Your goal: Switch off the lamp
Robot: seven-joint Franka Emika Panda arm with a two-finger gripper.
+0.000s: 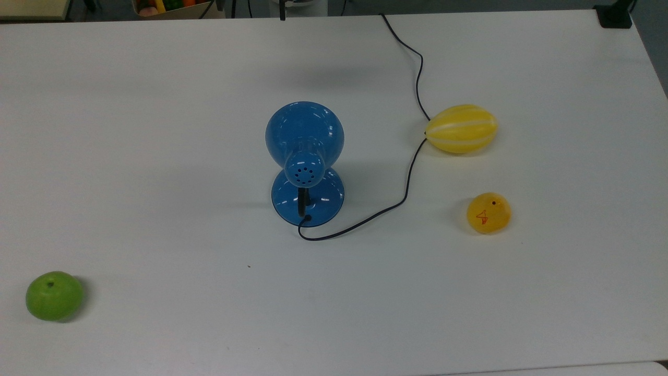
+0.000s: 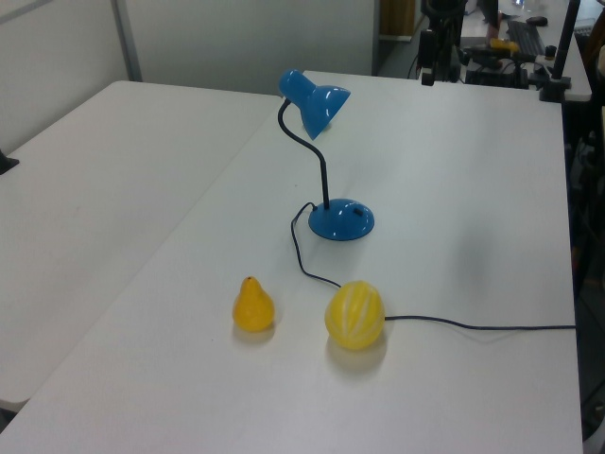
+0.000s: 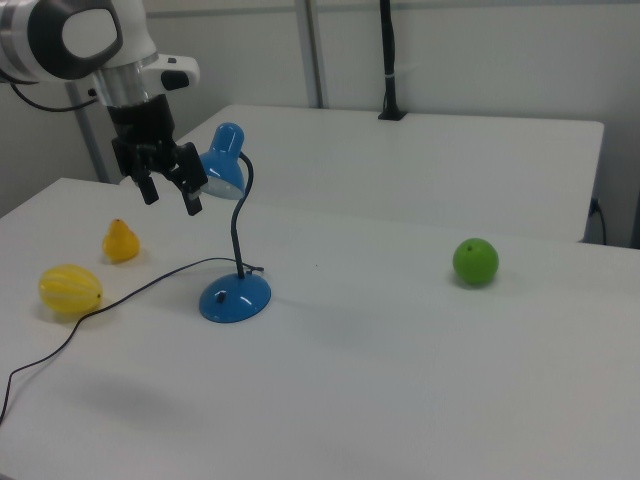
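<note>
The blue lamp [image 1: 305, 137] stands mid-table on its round base [image 1: 308, 202], and its bell shade [image 3: 225, 165] sits on a curved black neck. I see no glow on the table under the shade. Its dark cord [image 1: 410, 175] runs off to the table's far edge in the top view. My gripper [image 3: 170, 195] hangs open in the air, level with the shade and just to the right view's left of it, holding nothing. One fingertip [image 1: 282, 15] shows at the top view's upper edge. In the left view the gripper [image 2: 427, 68] hangs beyond the lamp [image 2: 317, 102].
A yellow striped melon [image 1: 461, 128] lies against the cord, and a yellow pear [image 1: 488, 212] sits nearer the top view's lower right. A green apple [image 1: 54, 295] sits at the top view's lower left. A second white table [image 2: 95, 189] adjoins on the left view's left.
</note>
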